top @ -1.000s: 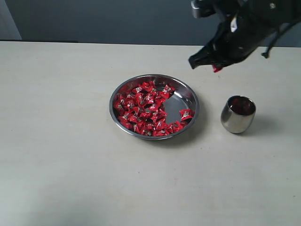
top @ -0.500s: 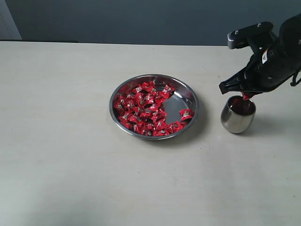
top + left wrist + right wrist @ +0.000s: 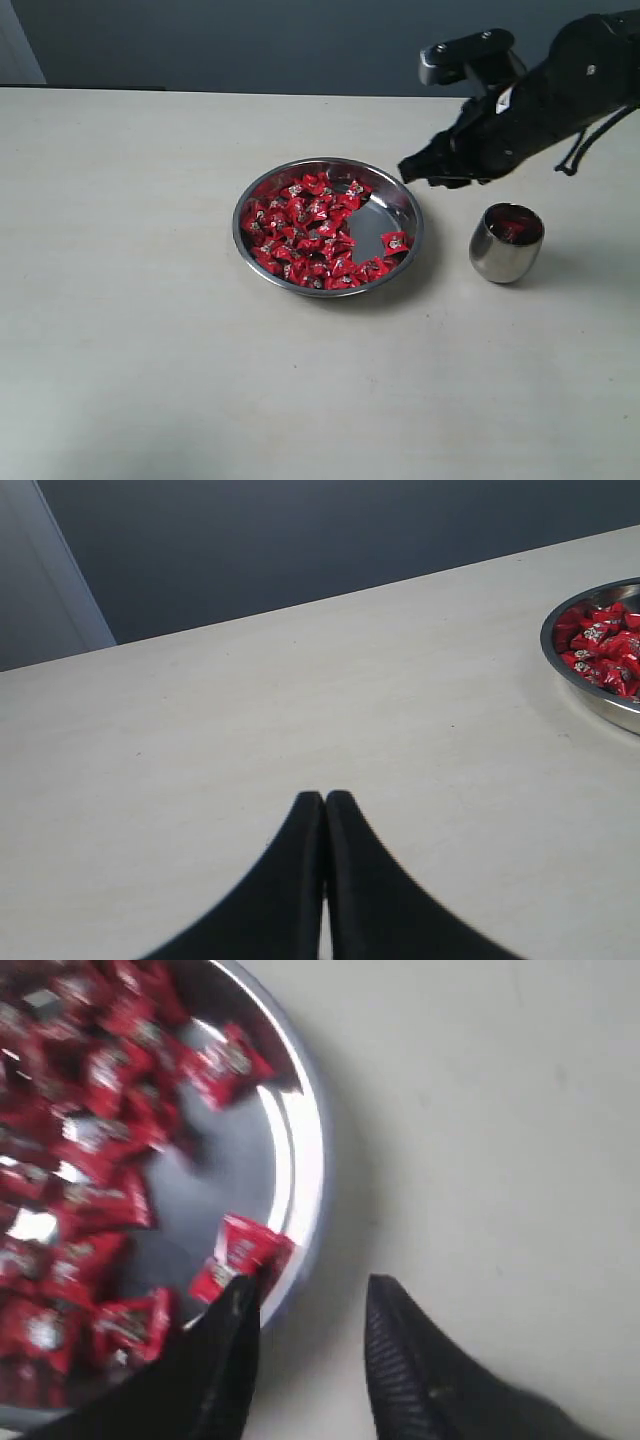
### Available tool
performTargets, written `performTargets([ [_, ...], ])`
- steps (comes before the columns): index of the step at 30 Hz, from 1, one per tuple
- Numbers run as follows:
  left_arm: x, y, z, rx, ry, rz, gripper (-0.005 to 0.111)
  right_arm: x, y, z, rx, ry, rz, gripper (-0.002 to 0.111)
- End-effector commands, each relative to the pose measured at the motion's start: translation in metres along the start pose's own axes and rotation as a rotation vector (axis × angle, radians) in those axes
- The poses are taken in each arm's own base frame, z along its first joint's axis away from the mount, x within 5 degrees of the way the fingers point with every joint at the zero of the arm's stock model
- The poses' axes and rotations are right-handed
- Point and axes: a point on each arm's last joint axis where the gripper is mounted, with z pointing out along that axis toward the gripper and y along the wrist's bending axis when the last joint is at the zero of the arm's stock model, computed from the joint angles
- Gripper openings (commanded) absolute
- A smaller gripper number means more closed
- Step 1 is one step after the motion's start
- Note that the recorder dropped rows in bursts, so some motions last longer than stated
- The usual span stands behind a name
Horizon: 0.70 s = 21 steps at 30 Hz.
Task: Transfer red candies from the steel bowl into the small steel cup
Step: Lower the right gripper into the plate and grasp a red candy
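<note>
**So, empty fingers over the bowl rim: looks like pickup time**

Okay, watching this two-armed rig do its candy thing. The right fingers (image 3: 418,170) are hanging in the air just over the far right edge of the steel bowl (image 3: 370,230), between the bowl and the small steel cup (image 3: 503,255). They're spread partway with a clear gap between them and nothing in it. The wrist camera is blurry, but you can see desk and bowl rim right through that gap.

The red candies (image 3: 305,235) are nearly all in the bowl, heaped on its left side. There's a bare shiny patch on the right, with one loose candy sitting close to the rim there. The cup stands upright on the desk (image 3: 130,300), well clear of the bowl, and there's some red showing inside it. I can't count how many.

The left fingers (image 3: 324,810) are pressed flat together, holding nothing, parked high over bare desk well away from the bowl.

My read: this is the fetch-a-candy step, and the job is nowhere near done given that pile. Next it needs to drop down into the bowl and line the open tips up either side of one candy. That loner by the rim looks easiest. Slippery wrappers on a mirror-flat bottom, so I'd guess it could skid away.
</note>
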Motion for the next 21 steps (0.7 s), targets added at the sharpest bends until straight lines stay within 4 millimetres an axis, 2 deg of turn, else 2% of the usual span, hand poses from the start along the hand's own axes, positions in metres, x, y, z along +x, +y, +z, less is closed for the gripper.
performTargets([
  [1,-0.001,0.0,0.0,-0.001,-0.012,-0.003,0.0,-0.023,0.03,0.013,-0.064,-0.103,-0.063,0.036],
  [7,-0.001,0.0,0.0,-0.001,-0.012,-0.003,0.0,-0.027,0.051,0.05,-0.105,-0.011,-0.094,0.036],
  [11,-0.001,0.0,0.0,-0.001,-0.012,-0.003,0.0,-0.029,0.053,0.075,-0.103,0.0,-0.097,0.036],
  [21,-0.001,0.0,0.0,-0.001,-0.012,-0.003,0.0,-0.049,0.055,0.121,-0.101,-0.008,-0.098,0.036],
])
